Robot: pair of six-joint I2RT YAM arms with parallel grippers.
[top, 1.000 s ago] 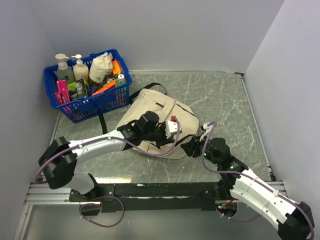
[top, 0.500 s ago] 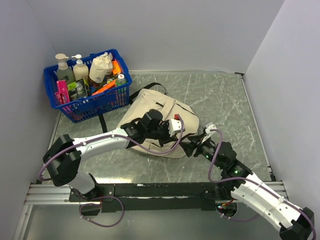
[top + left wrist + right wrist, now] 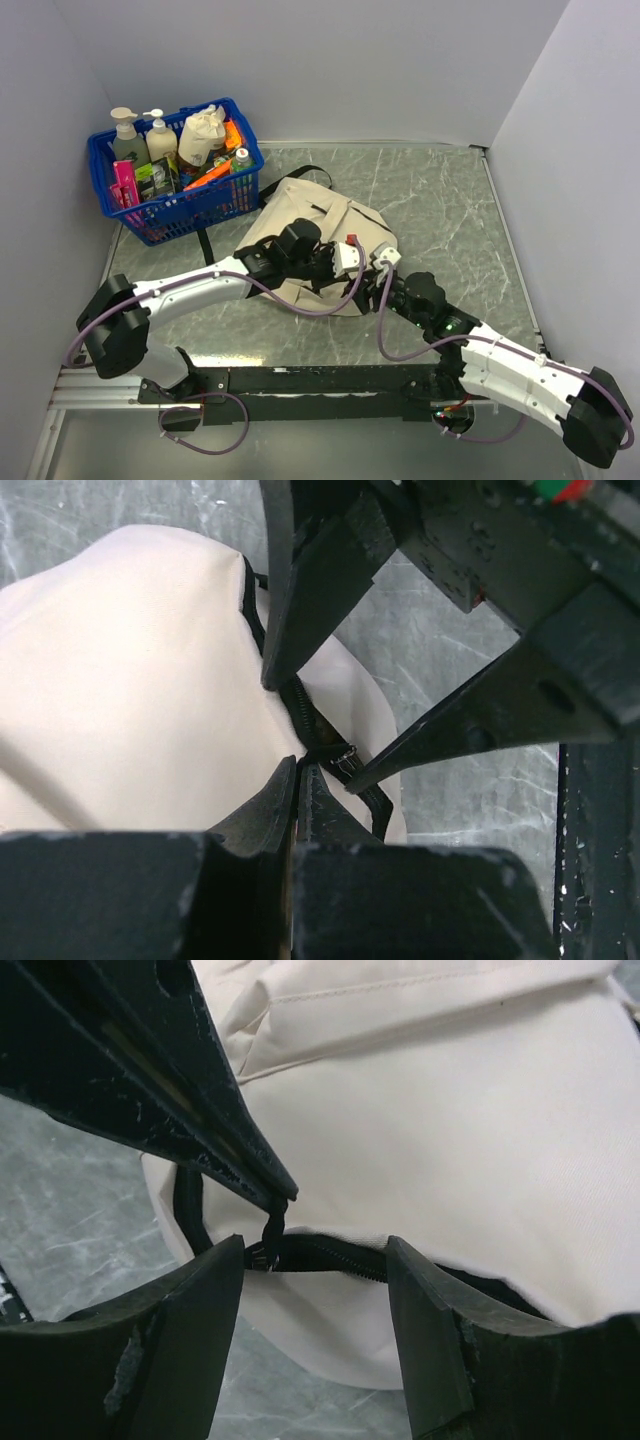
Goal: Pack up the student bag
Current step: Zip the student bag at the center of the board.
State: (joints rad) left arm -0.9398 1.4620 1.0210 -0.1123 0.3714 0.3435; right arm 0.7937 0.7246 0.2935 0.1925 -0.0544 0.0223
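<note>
Rail [image 3: 320,380], black metal, runs along the 6 o'clock edge under both arm bases. Right gripper [image 3: 312,1252]: two blunt, scuffed black fingers standing apart, one on each side of the zipper [image 3: 335,1258] pull; whether they touch the fabric cannot be told. Left gripper [image 3: 298,778]: tapering black fingers pressed together, clamped on the small zipper pull [image 3: 268,1243] at the bag's near rim. Student bag [image 3: 290,205]: cream-beige woven cloth, soft and rounded, lying flat at the table's centre. The black toothed zipper curves along its 5 o'clock edge, and a black strap [image 3: 205,245] lies out at 9 o'clock. Table [image 3: 450,200]: smooth grey-green top with pale marble veins, a bare stretch from 12 round to 4 o'clock reaching the right wall. Basket [image 3: 215,203]: blue plastic lattice, rectangular, at 10 o'clock in the far left corner, just beside the bag's far edge. It holds pump bottles [image 3: 127,135], a cloth pouch [image 3: 203,135] and orange items. Walls [image 3: 350,70]: plain pale lilac, close on three sides.
</note>
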